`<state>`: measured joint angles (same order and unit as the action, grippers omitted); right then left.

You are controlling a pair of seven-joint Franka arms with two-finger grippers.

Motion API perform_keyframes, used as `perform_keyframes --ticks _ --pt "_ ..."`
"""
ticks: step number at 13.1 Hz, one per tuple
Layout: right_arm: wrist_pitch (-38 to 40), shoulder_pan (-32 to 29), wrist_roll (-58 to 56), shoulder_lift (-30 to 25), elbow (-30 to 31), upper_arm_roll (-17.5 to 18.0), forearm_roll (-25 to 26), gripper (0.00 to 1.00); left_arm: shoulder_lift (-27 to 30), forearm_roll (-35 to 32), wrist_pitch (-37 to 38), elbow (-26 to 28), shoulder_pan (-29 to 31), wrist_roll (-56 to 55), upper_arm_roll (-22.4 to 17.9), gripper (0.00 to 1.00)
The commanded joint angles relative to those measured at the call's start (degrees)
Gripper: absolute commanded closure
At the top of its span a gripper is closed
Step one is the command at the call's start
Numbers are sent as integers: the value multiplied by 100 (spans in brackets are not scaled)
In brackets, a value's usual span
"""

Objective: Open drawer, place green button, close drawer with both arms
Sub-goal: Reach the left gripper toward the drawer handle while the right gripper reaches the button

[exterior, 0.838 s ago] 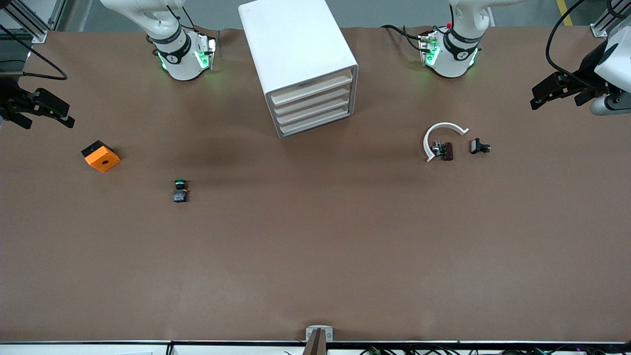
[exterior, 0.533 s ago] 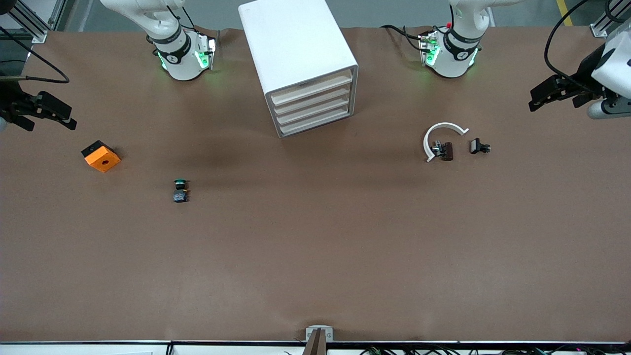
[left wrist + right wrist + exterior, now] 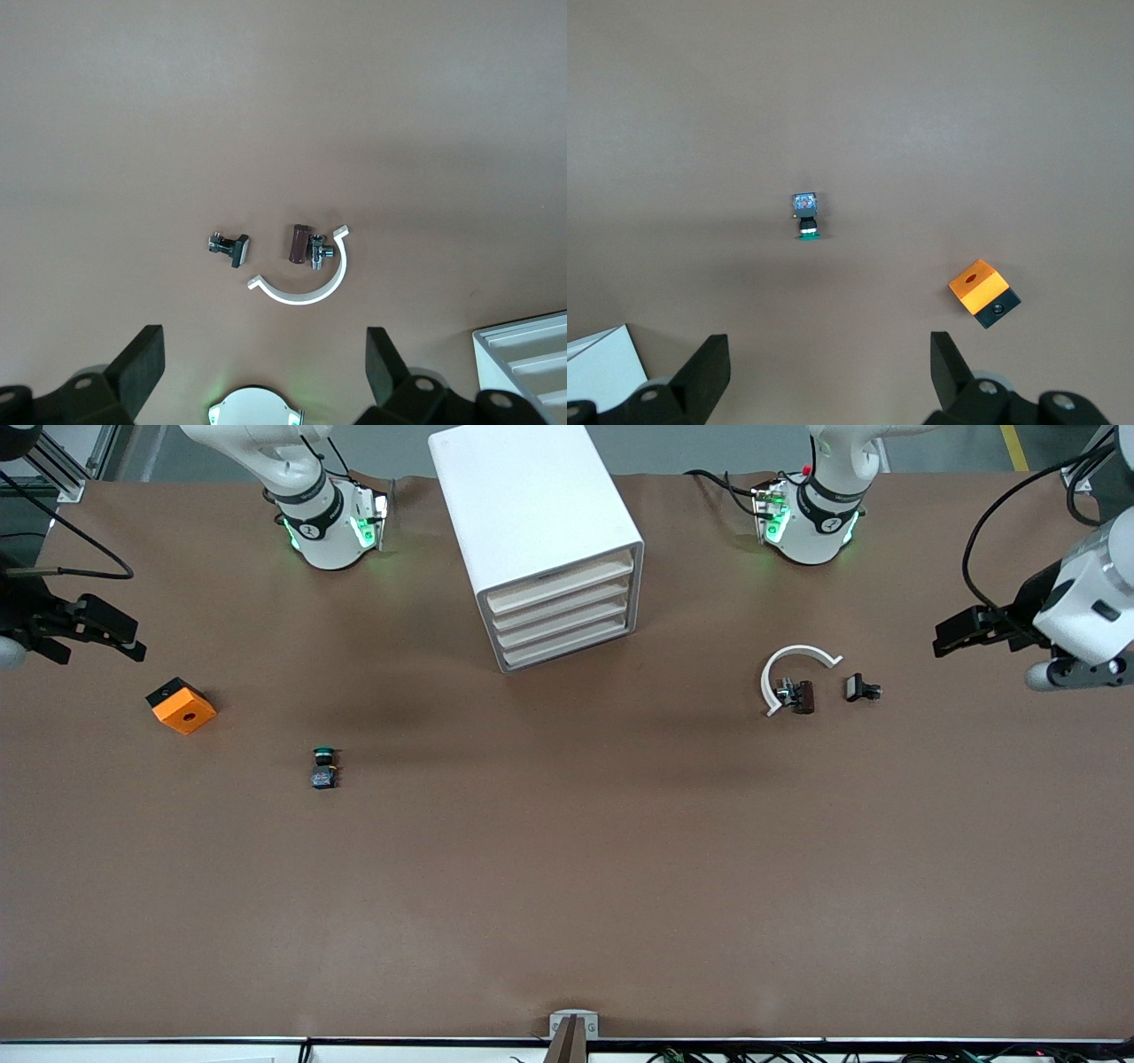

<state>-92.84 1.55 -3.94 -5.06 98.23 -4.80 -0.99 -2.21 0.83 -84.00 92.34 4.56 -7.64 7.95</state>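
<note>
front view: a white boxy cabinet (image 3: 536,531) is seen on the brown table (image 3: 567,886) between the two arm bases, with four pale cream drawer fronts stacked in it, all pushed in; the top drawer (image 3: 560,585) is flush with the rest. the tiny push-button with a round green cap, black body and bluish base (image 3: 324,768) is found lying on the table toward the right arm's end, nearer to the front camera than the cabinet and well apart from it. an orange block with a hole (image 3: 181,706) is set farther toward that end of the table, apart from the button.

the right gripper (image 3: 106,631) is held in the air over the table edge at the right arm's end, near the orange block; in the right wrist view its black fingers (image 3: 707,372) are seen spread wide with nothing between them, the button (image 3: 805,215) and the orange block (image 3: 984,294) below.

the left gripper (image 3: 961,631) is held over the left arm's end of the table. in the left wrist view its fingers (image 3: 142,367) are likewise spread wide and nothing is gripped. below it a white curved half-ring (image 3: 308,274), a small brown part (image 3: 300,243) touching it and a small black clip (image 3: 230,248) just beside are seen.
</note>
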Motion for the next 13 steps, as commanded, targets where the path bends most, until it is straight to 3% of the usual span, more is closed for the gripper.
perform_keyframes --ticks 1,8,13 --pt "21 3 24 172 -85 -20 -15 0 -604 -40 103 -216 -16 -35 57 0" --pt "-6 118 33 383 -6 -12 -15 0 -1773 303 103 -242 -324 -2624 66 0" --pt "-1111 328 33 357 1090 -12 -32 0 -2353 312 103 -242 -999 -4802 101 0"
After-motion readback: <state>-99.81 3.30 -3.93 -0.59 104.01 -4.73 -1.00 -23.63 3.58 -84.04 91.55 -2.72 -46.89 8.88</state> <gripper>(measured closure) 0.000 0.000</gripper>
